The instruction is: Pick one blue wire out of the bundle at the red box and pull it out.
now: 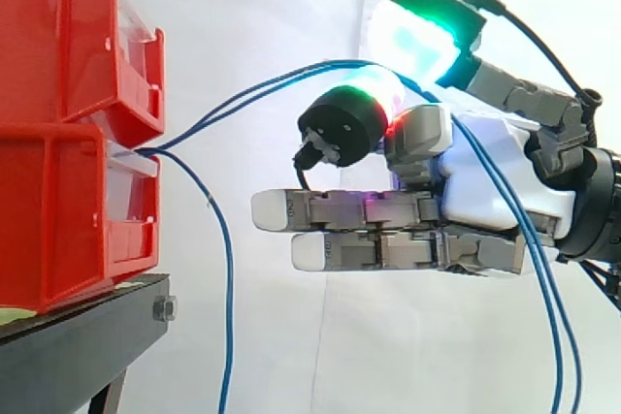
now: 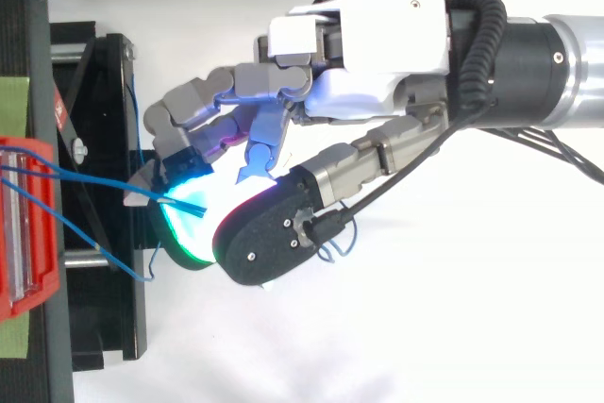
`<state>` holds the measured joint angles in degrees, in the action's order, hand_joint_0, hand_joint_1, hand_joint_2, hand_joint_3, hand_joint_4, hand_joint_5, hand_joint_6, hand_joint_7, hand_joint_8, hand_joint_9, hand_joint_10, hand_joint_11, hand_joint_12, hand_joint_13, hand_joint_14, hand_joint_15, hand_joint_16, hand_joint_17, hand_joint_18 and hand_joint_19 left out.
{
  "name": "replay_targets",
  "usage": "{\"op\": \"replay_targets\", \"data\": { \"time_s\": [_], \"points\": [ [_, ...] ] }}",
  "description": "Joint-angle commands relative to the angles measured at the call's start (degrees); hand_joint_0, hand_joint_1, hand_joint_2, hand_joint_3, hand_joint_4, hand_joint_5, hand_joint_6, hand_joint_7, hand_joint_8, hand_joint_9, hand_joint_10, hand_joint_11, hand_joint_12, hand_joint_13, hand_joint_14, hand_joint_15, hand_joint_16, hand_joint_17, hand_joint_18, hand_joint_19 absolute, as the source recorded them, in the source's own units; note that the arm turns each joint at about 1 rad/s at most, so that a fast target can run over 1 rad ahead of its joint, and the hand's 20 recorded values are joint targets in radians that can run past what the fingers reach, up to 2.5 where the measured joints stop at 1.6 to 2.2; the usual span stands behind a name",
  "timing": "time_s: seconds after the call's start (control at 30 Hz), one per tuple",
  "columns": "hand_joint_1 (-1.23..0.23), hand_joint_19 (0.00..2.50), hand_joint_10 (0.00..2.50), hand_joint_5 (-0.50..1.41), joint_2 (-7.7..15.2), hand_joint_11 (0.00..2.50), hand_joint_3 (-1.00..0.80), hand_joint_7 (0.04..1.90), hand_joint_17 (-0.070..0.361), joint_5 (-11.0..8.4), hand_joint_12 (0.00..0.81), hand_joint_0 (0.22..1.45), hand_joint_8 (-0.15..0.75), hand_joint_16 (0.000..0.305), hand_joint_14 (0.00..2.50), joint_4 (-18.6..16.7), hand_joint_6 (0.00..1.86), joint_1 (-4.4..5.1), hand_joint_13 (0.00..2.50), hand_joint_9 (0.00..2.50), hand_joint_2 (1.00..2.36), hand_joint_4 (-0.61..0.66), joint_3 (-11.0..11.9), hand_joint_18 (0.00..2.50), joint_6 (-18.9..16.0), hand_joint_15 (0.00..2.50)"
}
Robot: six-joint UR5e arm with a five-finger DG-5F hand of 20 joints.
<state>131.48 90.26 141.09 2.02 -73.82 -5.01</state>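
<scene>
Right, on the left stand the stacked red bins (image 1: 58,210) on their black stand (image 1: 78,336), and the robot hand (image 1: 485,181) sits to their right, level with the seam between the two bins and clear of them. Out of that seam come the blue wires (image 1: 243,96), a pair running side by side, rising rightward across the open gap straight into the robot hand, so their long axis points from bin to palm. Any pull wants to go rightward, away from the bins, along that line. A third strand (image 1: 228,288) just hangs loose from the same seam, well clear of the grip. Now the grip itself: the thumb (image 1: 340,128) and one curled finger with a green-glowing pad (image 1: 417,36) look closed on the pair, two strands rather than one by my reading, while the lower fingers (image 1: 330,210) lie straight, pointing at the bins and touching nothing.
</scene>
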Motion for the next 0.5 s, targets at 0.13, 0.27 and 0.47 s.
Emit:
{"op": "replay_targets", "data": {
  "time_s": [0.13,0.27,0.47],
  "points": [
    [-0.93,0.37,0.03,-0.02,0.0,0.67,-0.3,1.52,0.117,0.0,0.362,0.6,0.22,0.052,0.01,-0.03,0.65,0.0,0.4,1.11,1.02,0.17,-0.01,0.31,0.0,0.22],
    [-0.97,0.33,0.03,-0.02,0.0,0.67,-0.44,1.53,0.116,0.0,0.362,0.64,0.211,0.052,0.01,-0.03,0.65,0.0,0.39,1.08,1.01,0.19,-0.01,0.31,0.0,0.21],
    [-0.71,0.38,0.02,0.02,-0.09,0.55,-0.5,1.67,0.122,0.0,0.363,0.53,0.194,0.054,0.01,-0.03,0.52,0.0,0.42,1.15,1.0,0.22,-0.01,0.33,0.0,0.2]
  ]
}}
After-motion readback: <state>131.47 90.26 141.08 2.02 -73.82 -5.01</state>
